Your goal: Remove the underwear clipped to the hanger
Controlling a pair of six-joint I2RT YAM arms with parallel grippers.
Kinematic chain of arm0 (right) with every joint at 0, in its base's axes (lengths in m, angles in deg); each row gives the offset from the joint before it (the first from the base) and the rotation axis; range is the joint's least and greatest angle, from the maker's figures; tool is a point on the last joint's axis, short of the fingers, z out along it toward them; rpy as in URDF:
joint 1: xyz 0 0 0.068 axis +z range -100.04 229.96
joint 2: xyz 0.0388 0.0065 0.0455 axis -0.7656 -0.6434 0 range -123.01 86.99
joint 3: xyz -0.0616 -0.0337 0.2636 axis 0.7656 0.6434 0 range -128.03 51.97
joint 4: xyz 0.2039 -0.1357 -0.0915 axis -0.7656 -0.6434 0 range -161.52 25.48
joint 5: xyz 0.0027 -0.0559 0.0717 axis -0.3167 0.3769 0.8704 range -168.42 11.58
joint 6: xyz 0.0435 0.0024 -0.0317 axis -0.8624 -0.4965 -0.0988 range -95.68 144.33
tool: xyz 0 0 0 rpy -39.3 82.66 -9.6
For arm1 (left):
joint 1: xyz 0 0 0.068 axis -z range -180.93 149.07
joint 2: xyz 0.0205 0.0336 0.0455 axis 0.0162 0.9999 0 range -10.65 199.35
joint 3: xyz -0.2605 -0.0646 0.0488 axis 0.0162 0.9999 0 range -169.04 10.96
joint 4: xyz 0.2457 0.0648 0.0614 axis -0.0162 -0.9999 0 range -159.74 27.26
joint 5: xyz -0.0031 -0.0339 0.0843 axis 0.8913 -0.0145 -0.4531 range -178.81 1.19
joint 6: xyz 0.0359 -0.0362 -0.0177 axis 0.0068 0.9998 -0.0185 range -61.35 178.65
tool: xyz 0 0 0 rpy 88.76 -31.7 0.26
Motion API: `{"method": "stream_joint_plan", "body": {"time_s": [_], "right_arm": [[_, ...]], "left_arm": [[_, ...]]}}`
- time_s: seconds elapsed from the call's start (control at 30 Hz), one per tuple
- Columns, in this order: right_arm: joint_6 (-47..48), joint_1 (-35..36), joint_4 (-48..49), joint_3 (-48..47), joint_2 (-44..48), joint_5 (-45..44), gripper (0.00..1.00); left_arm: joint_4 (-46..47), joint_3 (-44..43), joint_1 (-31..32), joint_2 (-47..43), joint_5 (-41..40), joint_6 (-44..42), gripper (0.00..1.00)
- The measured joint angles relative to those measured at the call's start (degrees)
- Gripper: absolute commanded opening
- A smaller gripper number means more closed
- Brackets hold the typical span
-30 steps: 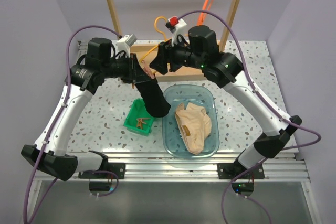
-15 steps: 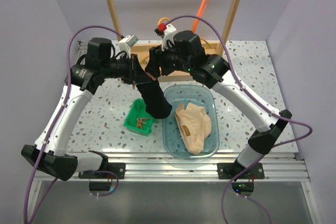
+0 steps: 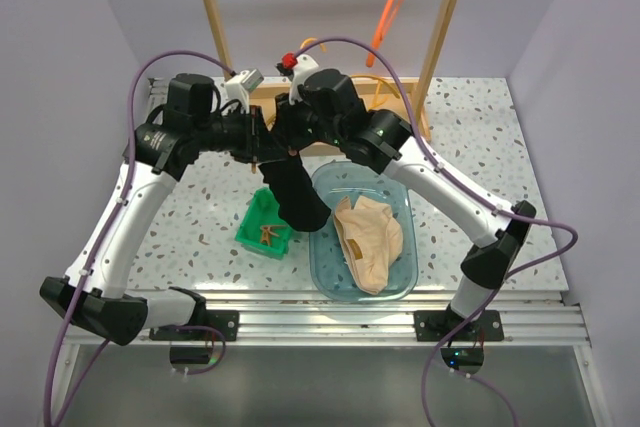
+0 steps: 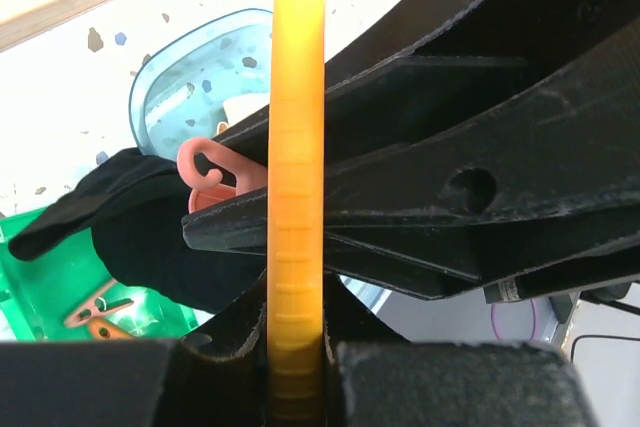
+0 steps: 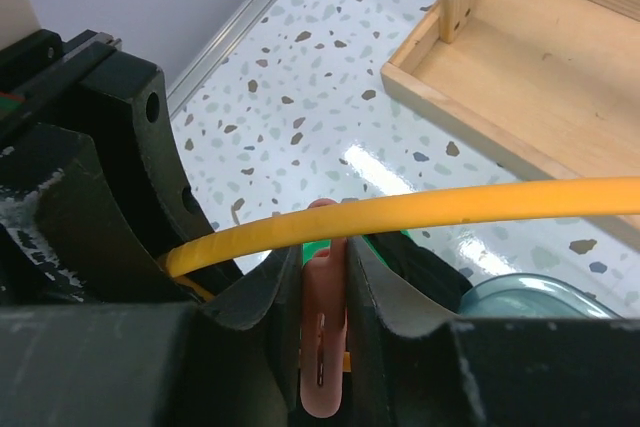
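Top view: in the upper middle, the left gripper (image 3: 262, 143) and right gripper (image 3: 287, 137) meet nose to nose. The black underwear (image 3: 296, 197) hangs just below them, between the green bin (image 3: 252, 237) and the clear tub (image 3: 400, 187). The beige underwear (image 3: 370, 237) lies inside the tub.

Left wrist view: the left fingers are clamped on the yellow hanger (image 4: 297, 147), which runs up the frame's centre. At left of centre, a pink clip (image 4: 205, 172) sits on the black cloth.

Right wrist view: at bottom centre, the right fingers are pinched together on the pink clip, under the hanger.
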Motion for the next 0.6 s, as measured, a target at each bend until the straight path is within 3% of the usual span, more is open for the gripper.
{"method": "stream_joint_plan", "body": {"time_s": [0.6], "right_arm": [[0.2, 1.1, 2.4, 9.0, 9.7, -8.1, 0.17]], "left_arm": [[0.6, -2.4, 0.3, 1.3, -3.4, 1.2, 0.0]]}}
